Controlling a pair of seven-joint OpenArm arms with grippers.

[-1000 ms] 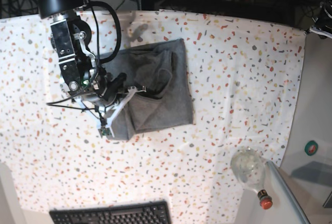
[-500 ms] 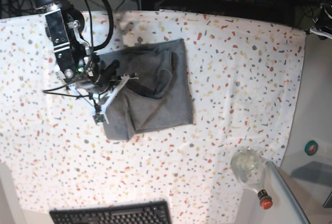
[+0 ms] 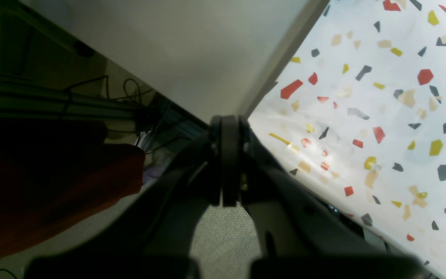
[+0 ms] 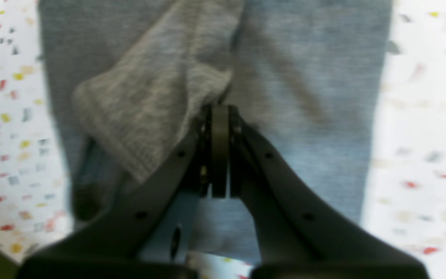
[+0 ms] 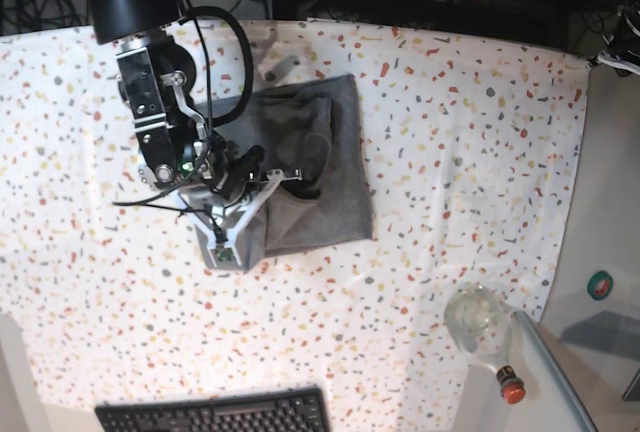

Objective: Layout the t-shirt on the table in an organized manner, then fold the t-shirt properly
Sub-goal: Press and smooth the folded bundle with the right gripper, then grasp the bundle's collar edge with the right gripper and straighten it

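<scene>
Right now the right gripper (image 4: 220,116) is pinched tight on a fold of the t-shirt (image 5: 320,167), jaws fully together w/ grey fabric bunched at the tips. In base view that gripper (image 5: 290,174) sits over the shirt's left-middle, arm reaching in from far left. Shirt is folded into a rough rectangle, lying on the table (image 5: 460,132) a bit left of centre, w/ a raised flap near the jaws. Left gripper (image 3: 229,128) is closed too, nothing btwn the jaws, hanging off the table's (image 3: 381,116) edge. Near right: a bottle (image 5: 484,329) w/ red cap on the white speckled tabletop. Keyboard (image 5: 215,412) at near edge.
</scene>
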